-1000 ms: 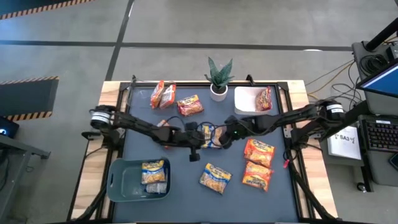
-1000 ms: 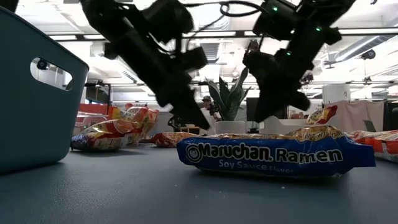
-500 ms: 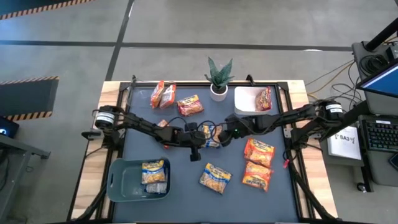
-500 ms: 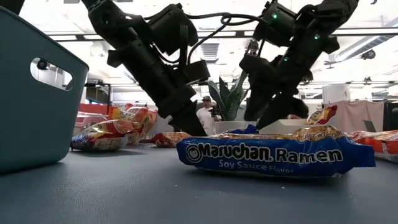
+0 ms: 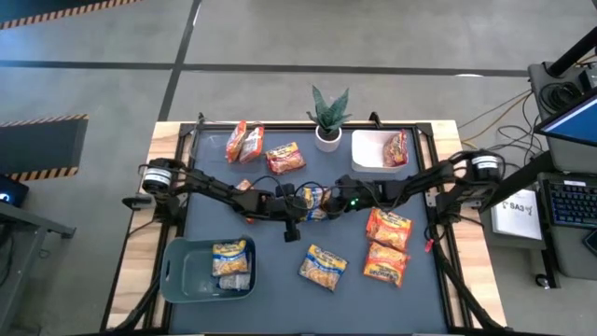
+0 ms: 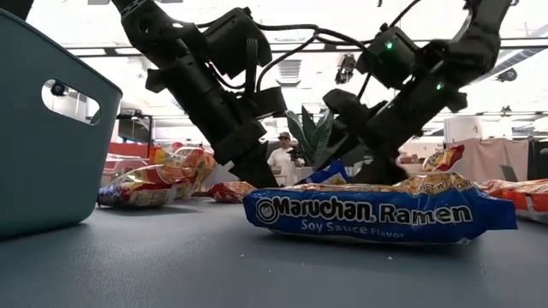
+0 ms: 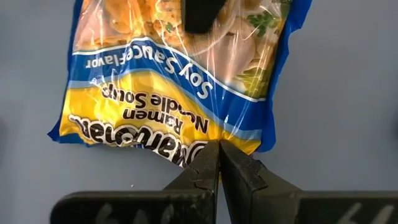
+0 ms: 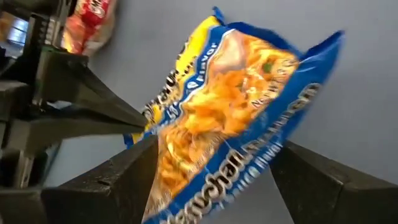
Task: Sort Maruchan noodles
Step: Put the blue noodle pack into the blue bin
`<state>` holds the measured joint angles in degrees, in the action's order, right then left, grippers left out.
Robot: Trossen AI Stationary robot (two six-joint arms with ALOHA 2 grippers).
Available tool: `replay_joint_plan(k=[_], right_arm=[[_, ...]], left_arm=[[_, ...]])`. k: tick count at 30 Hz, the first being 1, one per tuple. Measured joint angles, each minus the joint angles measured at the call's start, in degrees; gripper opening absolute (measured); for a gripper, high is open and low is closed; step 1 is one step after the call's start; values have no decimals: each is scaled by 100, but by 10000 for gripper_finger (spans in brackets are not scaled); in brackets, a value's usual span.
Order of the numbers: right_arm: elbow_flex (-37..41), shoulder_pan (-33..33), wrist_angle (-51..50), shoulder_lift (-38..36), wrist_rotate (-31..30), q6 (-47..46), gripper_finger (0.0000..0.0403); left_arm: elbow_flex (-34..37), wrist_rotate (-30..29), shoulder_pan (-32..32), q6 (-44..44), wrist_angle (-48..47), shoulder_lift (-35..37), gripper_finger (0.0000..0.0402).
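Mid-table, the left gripper (image 7: 219, 163) pinches the edge of a yellow-and-blue noodle packet (image 7: 180, 81), fingers pressed together. The right gripper (image 8: 214, 168) faces it, jaws spread wide on either side of the packet's other end.

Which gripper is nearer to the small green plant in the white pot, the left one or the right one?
Right. The right gripper is at mid-table, almost directly in front of the plant. The left gripper is beside it at the same yellow-and-blue packet, slightly farther toward the left side.
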<state>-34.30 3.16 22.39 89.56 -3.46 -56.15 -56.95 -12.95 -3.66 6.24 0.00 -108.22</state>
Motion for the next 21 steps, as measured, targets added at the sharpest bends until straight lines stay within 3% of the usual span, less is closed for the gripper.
replay_joint_plan(k=[5,14,21], right_arm=[[6,2,1020,491,60,16,252],[30,16,1070,457,157,90,107],[39,-31,1052,52,196,920,106]], left_arm=[[9,-2,0,31,-1,-2,0],[12,11,-2,19,0,79,0],[44,2,-103,-444,-644,1039,0]])
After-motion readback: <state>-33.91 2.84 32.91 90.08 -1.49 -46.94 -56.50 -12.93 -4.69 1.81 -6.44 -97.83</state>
